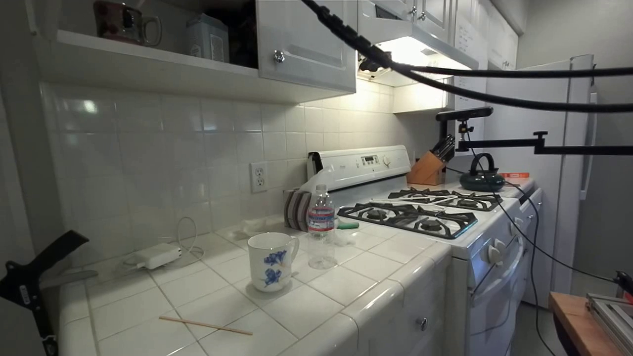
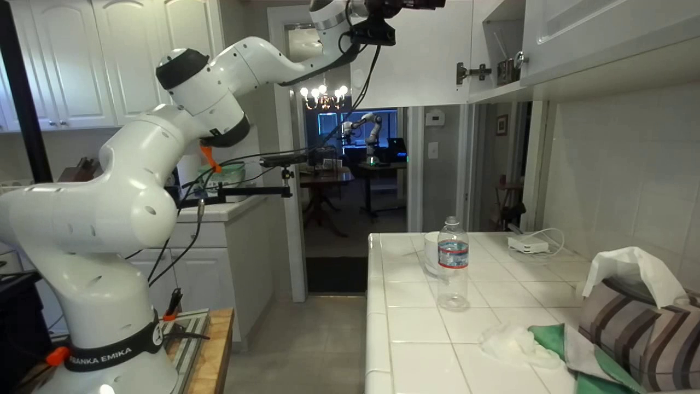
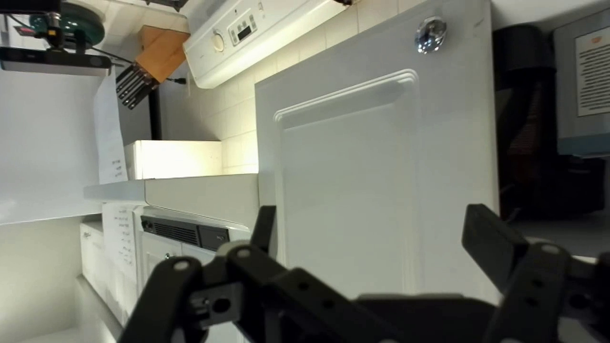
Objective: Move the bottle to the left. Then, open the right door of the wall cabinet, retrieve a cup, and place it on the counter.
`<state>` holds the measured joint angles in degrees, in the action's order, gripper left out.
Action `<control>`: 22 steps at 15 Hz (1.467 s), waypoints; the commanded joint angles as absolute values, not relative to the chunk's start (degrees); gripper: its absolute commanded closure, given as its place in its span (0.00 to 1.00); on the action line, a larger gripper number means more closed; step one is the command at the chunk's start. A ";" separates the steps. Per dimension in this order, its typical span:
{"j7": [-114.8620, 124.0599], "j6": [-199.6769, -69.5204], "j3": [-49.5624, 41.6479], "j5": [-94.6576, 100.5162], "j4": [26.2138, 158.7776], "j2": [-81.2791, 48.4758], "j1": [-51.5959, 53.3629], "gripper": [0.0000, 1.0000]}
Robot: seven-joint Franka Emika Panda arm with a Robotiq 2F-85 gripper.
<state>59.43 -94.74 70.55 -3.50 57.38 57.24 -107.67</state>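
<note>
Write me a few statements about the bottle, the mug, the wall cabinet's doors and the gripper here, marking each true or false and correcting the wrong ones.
1. The bottle and the white mug are on the counter. True.
2. The bottle lies on its side. False: it stands upright.
3. The bottle is shorter than the white mug. False: it is taller.
4. The left door of the wall cabinet is open and the right door is closed. True.
5. The gripper is open. True.
6. The gripper grasps the bottle. False: it holds nothing.
</note>
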 commanded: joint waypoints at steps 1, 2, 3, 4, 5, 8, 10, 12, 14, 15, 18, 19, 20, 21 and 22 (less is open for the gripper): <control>58.11 -104.17 68.86 -2.63 67.72 57.89 -103.41 0.00; 57.73 -106.85 68.89 -2.73 70.15 57.72 -102.93 0.00; 57.30 -109.95 69.24 -3.14 72.09 57.15 -103.20 0.00; 56.58 -112.82 69.65 -3.27 73.14 56.60 -104.17 0.00; 56.06 -115.16 70.11 -3.36 73.94 56.23 -105.18 0.00; 54.85 -120.42 71.61 -4.31 73.66 55.69 -109.16 0.00; 55.56 -118.58 70.97 -4.17 73.23 56.61 -109.43 0.00; 55.50 -119.33 71.35 -4.21 73.24 56.54 -110.23 0.00; 55.50 -119.35 71.38 -4.22 73.23 56.54 -109.96 0.00; 55.57 -119.19 71.89 -4.10 72.24 56.87 -110.73 0.00; 55.73 -118.22 74.09 -4.39 69.04 57.33 -113.09 0.00; 55.63 -117.78 74.91 -4.60 67.68 57.29 -114.05 0.00; 55.45 -117.56 75.62 -4.78 66.53 57.29 -114.82 0.00; 55.46 -117.26 76.10 -4.74 65.13 57.63 -115.92 0.00; 55.43 -116.58 76.62 -4.83 63.65 57.89 -117.14 0.00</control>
